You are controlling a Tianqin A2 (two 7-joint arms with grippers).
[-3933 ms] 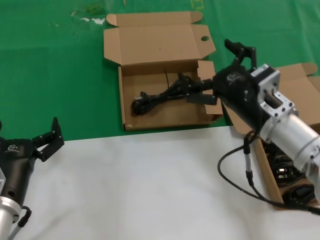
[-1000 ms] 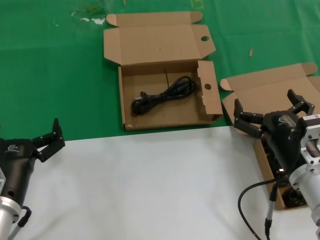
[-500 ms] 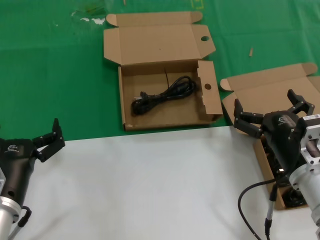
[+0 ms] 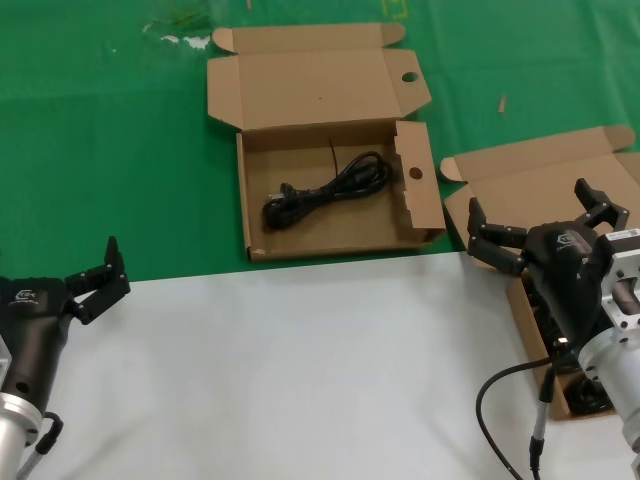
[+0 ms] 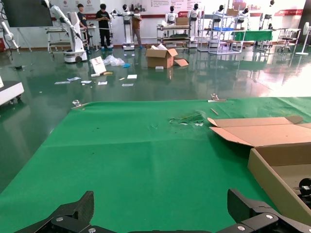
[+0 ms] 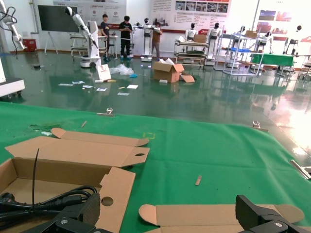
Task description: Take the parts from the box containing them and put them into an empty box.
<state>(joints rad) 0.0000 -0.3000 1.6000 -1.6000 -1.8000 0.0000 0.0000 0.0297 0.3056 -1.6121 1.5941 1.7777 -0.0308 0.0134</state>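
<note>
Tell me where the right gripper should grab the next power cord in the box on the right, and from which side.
Probably from straight above, across the middle of a coiled power cord: the plain-lidded box is open on top and its walls block any sideways approach. The right gripper hangs open over it, its arm hiding most cords, so the exact bundle is unclear. The left gripper waits open at the near left.

The table [image 4: 300, 380] is viewed from above by the head camera. Both wrist cameras are aimed low and level across the green cloth [image 5: 121, 160] toward the hall; the holed box [image 6: 73, 160] is shared by all views.
</note>
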